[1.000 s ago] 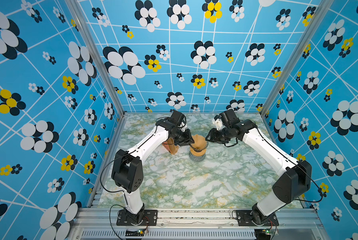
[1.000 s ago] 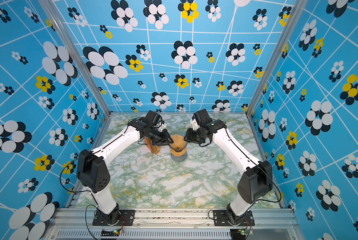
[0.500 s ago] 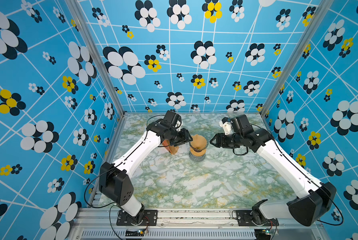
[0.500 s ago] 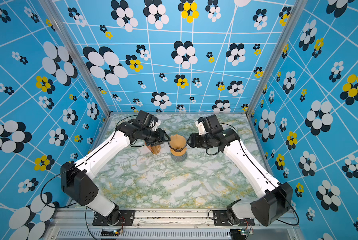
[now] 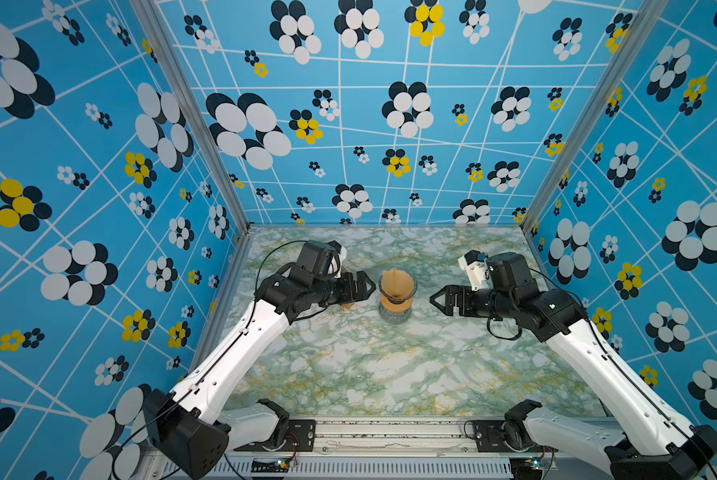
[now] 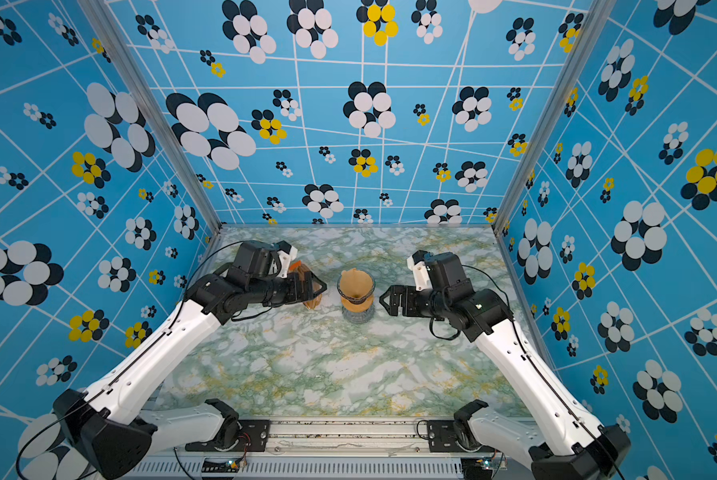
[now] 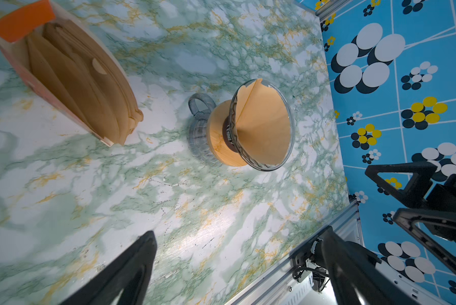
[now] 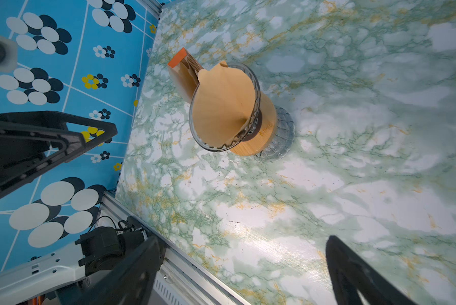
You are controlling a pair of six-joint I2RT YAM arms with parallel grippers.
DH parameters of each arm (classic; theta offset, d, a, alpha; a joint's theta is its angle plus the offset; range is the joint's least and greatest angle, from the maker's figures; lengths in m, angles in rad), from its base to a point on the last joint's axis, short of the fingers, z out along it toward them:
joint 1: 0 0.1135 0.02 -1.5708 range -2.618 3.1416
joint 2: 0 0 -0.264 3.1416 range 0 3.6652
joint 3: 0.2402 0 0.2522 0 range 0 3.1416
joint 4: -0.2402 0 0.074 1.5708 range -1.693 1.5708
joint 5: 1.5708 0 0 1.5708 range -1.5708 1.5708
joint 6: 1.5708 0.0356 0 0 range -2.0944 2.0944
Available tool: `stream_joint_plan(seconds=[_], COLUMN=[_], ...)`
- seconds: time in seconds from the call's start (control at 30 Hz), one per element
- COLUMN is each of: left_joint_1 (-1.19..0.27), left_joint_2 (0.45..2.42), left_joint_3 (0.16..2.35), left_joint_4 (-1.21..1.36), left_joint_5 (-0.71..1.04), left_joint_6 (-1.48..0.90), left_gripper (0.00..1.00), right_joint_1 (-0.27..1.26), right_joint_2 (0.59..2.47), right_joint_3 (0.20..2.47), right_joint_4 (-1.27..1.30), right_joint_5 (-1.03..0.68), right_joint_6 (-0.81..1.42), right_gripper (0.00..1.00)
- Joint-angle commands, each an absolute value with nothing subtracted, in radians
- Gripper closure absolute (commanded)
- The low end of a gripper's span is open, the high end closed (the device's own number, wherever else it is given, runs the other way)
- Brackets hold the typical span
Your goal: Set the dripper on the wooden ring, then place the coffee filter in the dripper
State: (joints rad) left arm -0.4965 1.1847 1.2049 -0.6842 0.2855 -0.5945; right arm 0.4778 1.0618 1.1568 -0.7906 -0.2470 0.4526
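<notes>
The tan coffee filter (image 5: 396, 284) (image 6: 356, 284) sits opened out inside the clear glass dripper (image 7: 290, 142) (image 8: 256, 87), and its paper lines the cone (image 7: 263, 124) (image 8: 221, 105). My left gripper (image 5: 370, 286) (image 6: 322, 287) (image 7: 238, 232) hovers just left of the dripper, open and empty. On the other side, a little farther off, my right gripper (image 5: 434, 300) (image 6: 383, 300) (image 8: 242, 239) is also open with nothing in it. Neither gripper touches the filter or the dripper.
The dripper rests on a wooden ring (image 7: 216, 140) on top of a glass jug (image 7: 197, 137) with a handle. An orange packet (image 7: 71, 79) (image 8: 179, 66) with a stack of tan papers lies under my left wrist (image 6: 306, 291). Blue patterned walls close in three sides.
Both grippers have opened wide and drawn back from the dripper, the left one leftward and the right one rightward. The filter has stayed in the dripper.
</notes>
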Motion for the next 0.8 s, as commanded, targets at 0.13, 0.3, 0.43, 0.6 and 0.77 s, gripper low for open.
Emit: stream_joint_plan(seconds=[0.13, 0.3, 0.43, 0.6, 0.77], left_joint_1=[-0.387, -0.306, -0.292, -0.288, -0.287], left_joint_2=[0.977, 0.81, 0.711, 0.706, 0.766], left_joint_3=[1.015, 0.833, 0.704, 0.669, 0.608], left_joint_4=[-0.652, -0.499, -0.37, -0.349, -0.247], left_joint_5=[0.115, 0.047, -0.061, -0.144, -0.302], left_joint_6=[-0.494, -0.438, -0.43, -0.377, -0.247], left_gripper=[0.01, 0.01, 0.01, 0.01, 0.01], right_joint_1=[0.482, 0.477, 0.475, 0.474, 0.473], right_joint_2=[0.968, 0.962, 0.94, 0.87, 0.818], right_joint_3=[1.077, 1.042, 0.99, 0.895, 0.8], right_joint_4=[-0.759, -0.761, -0.72, -0.638, -0.572], right_joint_5=[-0.049, 0.084, 0.087, 0.074, 0.022], right_joint_6=[0.437, 0.423, 0.425, 0.424, 0.415], right_gripper=[0.01, 0.01, 0.01, 0.01, 0.02])
